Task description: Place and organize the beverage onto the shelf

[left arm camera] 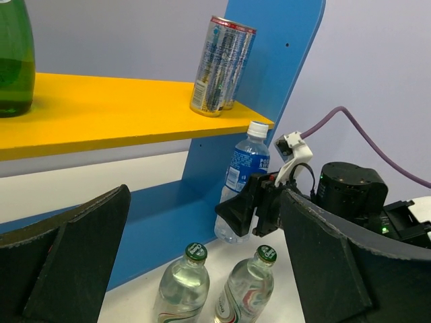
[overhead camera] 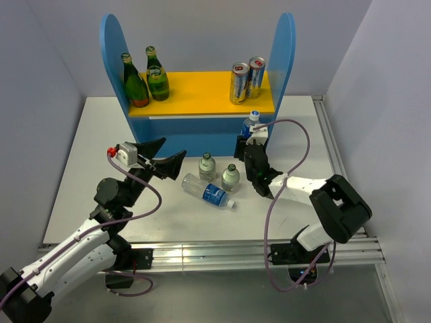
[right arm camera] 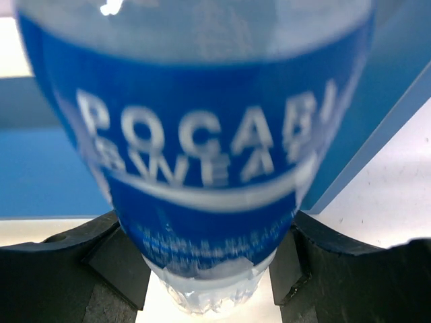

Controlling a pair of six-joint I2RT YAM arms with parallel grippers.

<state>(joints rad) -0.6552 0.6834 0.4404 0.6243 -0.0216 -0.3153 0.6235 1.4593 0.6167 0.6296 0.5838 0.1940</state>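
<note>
The blue shelf [overhead camera: 111, 47] has a yellow-orange upper board [overhead camera: 202, 91] with two green glass bottles [overhead camera: 147, 81] at its left end and two cans [overhead camera: 246, 79] at its right end. My right gripper [overhead camera: 250, 145] is shut on an upright blue-labelled plastic bottle [overhead camera: 251, 124] in front of the board, beside the right side panel. The bottle fills the right wrist view [right arm camera: 202, 134], pinched between the fingers [right arm camera: 209, 262]. My left gripper [overhead camera: 161, 158] is open and empty, facing the shelf [left arm camera: 205, 202]. Two small clear bottles with green caps [overhead camera: 207, 166] [overhead camera: 230, 176] stand in front of it.
A second blue-labelled plastic bottle [overhead camera: 209, 192] lies on its side on the white table [overhead camera: 94, 148], just in front of the two small bottles. In the left wrist view the small bottles [left arm camera: 182, 286] [left arm camera: 248, 286] stand below the fingers, and the right gripper's cable [left arm camera: 363, 131] arcs at right.
</note>
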